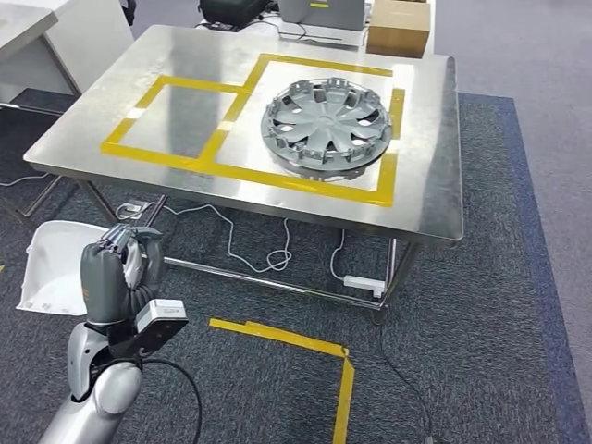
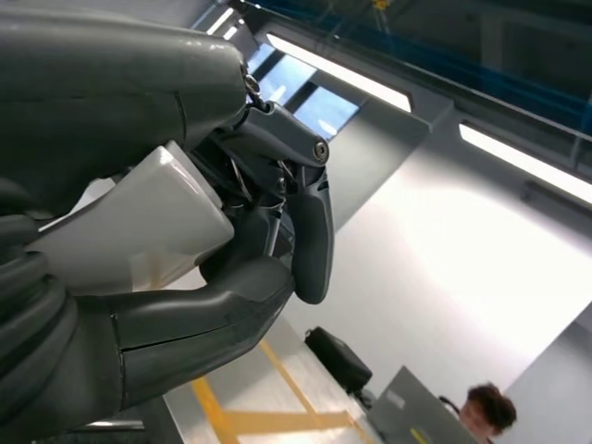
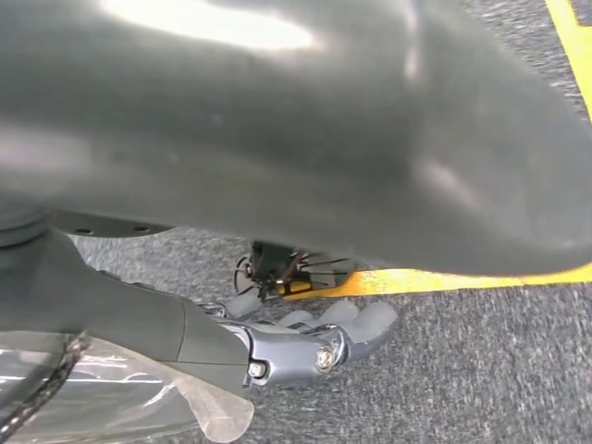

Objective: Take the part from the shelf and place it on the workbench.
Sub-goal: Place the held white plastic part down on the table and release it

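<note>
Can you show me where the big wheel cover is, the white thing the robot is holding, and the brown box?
wheel cover (image 1: 326, 126), head view, on its centre hub.
white part (image 1: 52, 264), head view, on its broad white face.
cardboard box (image 1: 398, 28), head view, on its front side.

- The left arm (image 1: 98, 388) is rising from below, its silver forearm bending upward at the elbow.
- The left hand (image 1: 118, 268) is curling its fingers (image 2: 311, 231) and thumb around a white part (image 2: 150, 222), gripping it.
- The right hand (image 3: 307, 338) is hanging low, fingers extending loosely, holding nothing.
</note>
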You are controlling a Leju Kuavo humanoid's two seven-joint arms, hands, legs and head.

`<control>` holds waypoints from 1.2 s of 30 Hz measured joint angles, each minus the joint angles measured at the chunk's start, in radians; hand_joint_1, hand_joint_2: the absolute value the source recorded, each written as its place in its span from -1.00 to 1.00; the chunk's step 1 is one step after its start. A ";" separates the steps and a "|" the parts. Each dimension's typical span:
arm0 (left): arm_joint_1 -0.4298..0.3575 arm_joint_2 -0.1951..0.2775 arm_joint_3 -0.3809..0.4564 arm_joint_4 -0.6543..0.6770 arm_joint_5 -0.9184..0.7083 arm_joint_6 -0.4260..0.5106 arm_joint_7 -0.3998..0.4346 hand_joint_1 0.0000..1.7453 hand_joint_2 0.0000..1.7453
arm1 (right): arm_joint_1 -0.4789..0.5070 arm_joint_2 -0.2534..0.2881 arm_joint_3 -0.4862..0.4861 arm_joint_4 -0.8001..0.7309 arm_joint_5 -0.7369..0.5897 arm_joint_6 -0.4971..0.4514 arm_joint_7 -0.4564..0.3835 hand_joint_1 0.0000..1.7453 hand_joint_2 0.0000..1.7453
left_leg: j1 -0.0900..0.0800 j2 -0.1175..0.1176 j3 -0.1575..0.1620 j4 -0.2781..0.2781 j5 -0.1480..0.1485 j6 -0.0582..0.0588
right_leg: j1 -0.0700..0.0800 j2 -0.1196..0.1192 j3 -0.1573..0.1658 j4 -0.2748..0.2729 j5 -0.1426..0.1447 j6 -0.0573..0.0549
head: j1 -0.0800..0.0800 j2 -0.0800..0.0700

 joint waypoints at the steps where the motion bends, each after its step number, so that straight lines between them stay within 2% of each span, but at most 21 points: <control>1: -0.003 0.000 0.000 0.000 0.000 0.000 0.000 1.00 1.00 | 0.000 0.000 0.001 0.000 0.000 -0.003 -0.001 -1.00 -1.00 | -0.003 -0.005 -0.001 -0.004 -0.002 0.005 | 0.003 -0.011 0.001 -0.001 -0.002 0.004 | 0.001 0.000; 2: -0.004 0.001 0.000 0.001 0.000 0.000 0.000 1.00 1.00 | -0.001 0.000 0.002 0.000 0.000 -0.008 -0.004 -1.00 -1.00 | -0.001 -0.017 -0.003 -0.005 -0.001 0.012 | 0.002 -0.020 0.003 -0.002 -0.005 0.008 | 0.002 0.000; 4: -0.006 0.002 0.000 0.001 0.000 0.000 0.000 1.00 1.00 | -0.003 0.000 0.003 0.000 0.000 -0.016 -0.013 -1.00 -1.00 | 0.003 -0.041 -0.001 -0.011 0.003 0.025 | -0.001 0.009 -0.005 0.021 -0.027 0.019 | 0.005 0.000; 6: -0.011 0.000 -0.001 0.001 0.000 0.000 0.001 1.00 1.00 | -0.003 -0.001 0.004 0.000 0.000 -0.020 -0.019 -1.00 -1.00 | 0.007 -0.064 -0.001 -0.014 0.006 0.035 | -0.005 0.066 -0.053 0.120 -0.079 0.025 | 0.010 0.000; 8: -0.011 -0.001 -0.003 0.002 0.001 -0.001 0.002 1.00 1.00 | -0.001 -0.001 0.004 0.000 -0.001 -0.024 -0.020 -1.00 -1.00 | 0.006 -0.086 -0.002 -0.014 0.005 0.040 | -0.004 0.088 -0.122 0.248 -0.126 0.026 | 0.011 0.000; 9: -0.011 -0.001 -0.003 0.003 0.001 -0.001 0.003 1.00 1.00 | 0.000 -0.002 0.004 0.000 -0.004 -0.025 -0.023 -1.00 -1.00 | 0.005 -0.096 -0.001 -0.013 0.004 0.041 | -0.004 0.090 -0.143 0.278 -0.125 0.026 | 0.011 0.000; 10: -0.011 -0.001 -0.004 0.004 0.001 -0.001 0.003 1.00 1.00 | 0.000 -0.002 0.004 0.000 -0.009 -0.026 -0.028 -1.00 -1.00 | 0.004 -0.105 0.000 -0.013 0.004 0.041 | -0.004 0.091 -0.147 0.270 -0.105 0.024 | 0.011 0.000; 11: -0.010 -0.001 -0.003 0.004 0.001 -0.001 0.003 1.00 1.00 | 0.000 -0.003 0.004 0.000 -0.014 -0.025 -0.033 -1.00 -1.00 | 0.004 -0.113 0.002 -0.013 0.003 0.040 | -0.003 0.092 -0.131 0.224 -0.068 0.021 | 0.011 0.000; 12: -0.010 -0.001 -0.003 0.004 0.001 -0.001 0.003 1.00 1.00 | -0.001 -0.004 0.004 0.000 -0.019 -0.024 -0.038 -1.00 -1.00 | 0.003 -0.119 0.005 -0.013 0.002 0.039 | -0.003 0.094 -0.104 0.156 -0.026 0.016 | 0.011 0.000; 14: -0.010 -0.001 -0.003 0.004 0.001 0.000 0.004 1.00 1.00 | -0.004 -0.006 0.004 0.000 -0.024 -0.021 -0.043 -1.00 -1.00 | 0.000 -0.126 0.005 -0.011 0.000 0.032 | -0.001 0.100 -0.052 0.040 0.020 0.009 | 0.010 0.000; 15: -0.010 -0.001 -0.003 0.004 0.001 0.000 0.005 1.00 1.00 | -0.005 -0.007 0.004 0.000 -0.025 -0.020 -0.043 -1.00 -1.00 | 0.000 -0.127 0.003 -0.010 -0.001 0.028 | 0.000 0.104 -0.038 0.013 0.025 0.006 | 0.010 0.000; 19: -0.010 0.001 -0.004 0.004 0.000 0.001 0.006 1.00 1.00 | -0.004 -0.006 0.003 0.000 -0.029 -0.017 -0.039 -1.00 -1.00 | 0.001 -0.120 -0.003 0.005 -0.013 0.007 | -0.003 0.102 -0.027 -0.004 0.028 -0.009 | 0.007 0.000; 21: -0.011 0.002 -0.004 0.004 0.000 0.001 0.006 1.00 1.00 | -0.003 -0.006 0.003 0.000 -0.029 -0.016 -0.036 -1.00 -1.00 | 0.006 -0.104 -0.038 0.089 -0.063 -0.006 | -0.006 0.097 -0.021 -0.009 0.029 -0.018 | 0.001 0.000; 23: -0.008 0.002 -0.004 0.005 -0.002 0.001 0.007 1.00 1.00 | -0.002 -0.006 0.003 0.000 -0.028 -0.016 -0.033 -1.00 -1.00 | 0.012 -0.096 -0.098 0.219 -0.119 -0.017 | -0.006 0.092 -0.019 -0.009 0.026 -0.022 | -0.001 0.000; 24: -0.007 0.003 -0.004 0.005 -0.002 0.001 0.007 1.00 1.00 | -0.002 -0.006 0.003 0.000 -0.027 -0.016 -0.033 -1.00 -1.00 | 0.014 -0.095 -0.117 0.259 -0.127 -0.020 | -0.006 0.091 -0.017 -0.009 0.024 -0.023 | -0.001 0.000; 25: -0.005 0.003 -0.004 0.006 -0.002 0.002 0.008 1.00 1.00 | -0.001 -0.006 0.003 0.000 -0.025 -0.016 -0.032 -1.00 -1.00 | 0.017 -0.094 -0.119 0.262 -0.114 -0.022 | -0.006 0.090 -0.015 -0.009 0.021 -0.022 | -0.002 0.000; 27: -0.005 0.002 -0.004 0.006 -0.002 0.002 0.009 1.00 1.00 | 0.000 -0.006 0.003 0.000 -0.022 -0.016 -0.032 -1.00 -1.00 | 0.020 -0.090 -0.072 0.160 -0.045 -0.022 | -0.006 0.089 -0.007 -0.008 0.015 -0.018 | -0.002 0.000; 29: -0.006 0.002 -0.004 0.007 -0.002 0.003 0.009 1.00 1.00 | -0.001 -0.006 0.003 0.000 -0.021 -0.016 -0.033 -1.00 -1.00 | 0.018 -0.083 -0.014 0.040 -0.002 -0.016 | -0.003 0.089 -0.003 -0.005 0.008 -0.009 | -0.001 0.000; 30: -0.006 0.001 -0.005 0.007 -0.003 0.004 0.009 1.00 1.00 | -0.001 -0.006 0.003 0.000 -0.021 -0.016 -0.033 -1.00 -1.00 | 0.016 -0.082 -0.001 0.009 0.000 -0.012 | -0.001 0.088 -0.003 -0.005 0.006 -0.004 | 0.000 0.000; 34: -0.004 0.001 -0.004 0.007 -0.003 0.006 0.010 1.00 1.00 | -0.001 -0.006 0.003 0.000 -0.020 -0.016 -0.034 -1.00 -1.00 | 0.015 -0.085 0.008 -0.009 -0.010 0.015 | -0.002 0.086 -0.008 0.004 -0.007 0.017 | 0.004 0.000; 36: -0.006 -0.001 -0.004 0.007 -0.003 0.006 0.011 1.00 1.00 | -0.002 -0.006 0.003 0.000 -0.020 -0.015 -0.034 -1.00 -1.00 | 0.018 -0.086 0.017 -0.016 -0.012 0.028 | -0.003 0.089 -0.051 0.086 -0.047 0.024 | 0.009 0.000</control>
